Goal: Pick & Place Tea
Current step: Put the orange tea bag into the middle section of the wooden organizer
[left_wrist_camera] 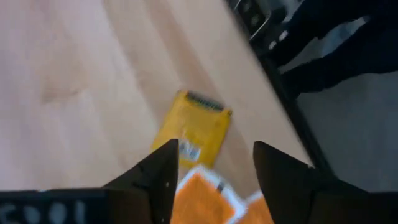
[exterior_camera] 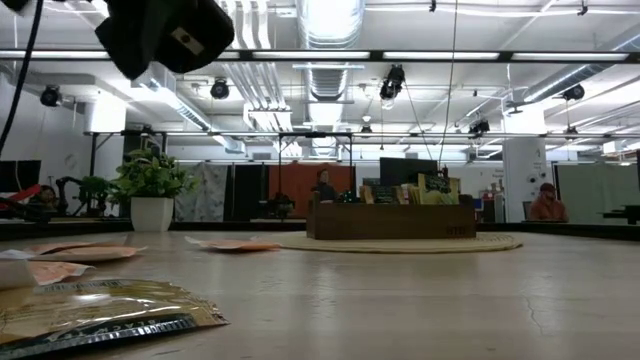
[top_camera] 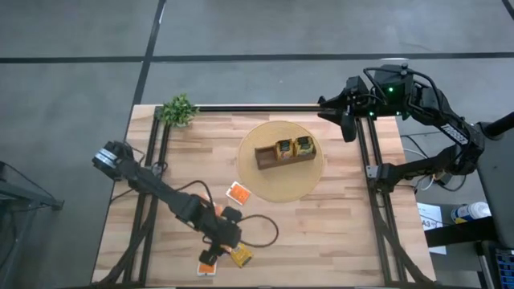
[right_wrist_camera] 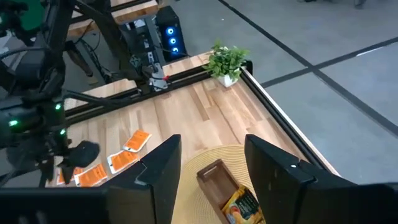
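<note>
box (top_camera: 283, 156) on mat (top_camera: 261, 181) | sachets (top_camera: 237, 193) left of mat | plant (top_camera: 178, 110) at back-left corner

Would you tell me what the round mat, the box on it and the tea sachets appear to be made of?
Round mat: looks like woven straw, pale and matte. Box: dark brown wood, apparently smooth. Yellow sachet: probably foil or coated paper, with a crimped edge and a slight sheen.
</note>
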Motion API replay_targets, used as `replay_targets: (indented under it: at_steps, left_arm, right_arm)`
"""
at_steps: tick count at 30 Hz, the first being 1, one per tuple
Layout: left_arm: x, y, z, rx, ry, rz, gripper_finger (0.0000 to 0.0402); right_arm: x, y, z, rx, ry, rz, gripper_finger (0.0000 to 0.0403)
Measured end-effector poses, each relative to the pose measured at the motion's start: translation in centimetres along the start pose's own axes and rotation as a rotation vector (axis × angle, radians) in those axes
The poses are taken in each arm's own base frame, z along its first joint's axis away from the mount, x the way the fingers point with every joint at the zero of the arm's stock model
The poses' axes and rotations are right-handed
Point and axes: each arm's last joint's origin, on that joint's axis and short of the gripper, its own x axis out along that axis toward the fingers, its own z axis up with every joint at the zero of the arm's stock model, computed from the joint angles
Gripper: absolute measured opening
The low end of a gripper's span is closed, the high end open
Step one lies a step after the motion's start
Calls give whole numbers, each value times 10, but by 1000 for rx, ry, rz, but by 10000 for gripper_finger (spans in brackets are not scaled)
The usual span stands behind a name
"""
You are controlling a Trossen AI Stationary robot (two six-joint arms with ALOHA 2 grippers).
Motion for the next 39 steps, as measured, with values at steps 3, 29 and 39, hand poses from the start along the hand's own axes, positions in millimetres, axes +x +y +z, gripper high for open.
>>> replay_targets:
  at_steps: [3, 29, 39]
  left_arm:
    - [11, -5, 5, 36, -40, -3, 219]
    - [101, 4, -4, 122, 300, 85, 227]
    - [102, 5, -5, 201, 311, 85, 181]
  right_arm:
    - [0, 1, 0, -1, 2, 7, 173]
    - [0, 10, -2, -28, 8, 50, 173]
    - [0, 10, -2, -28, 7, 50, 173]
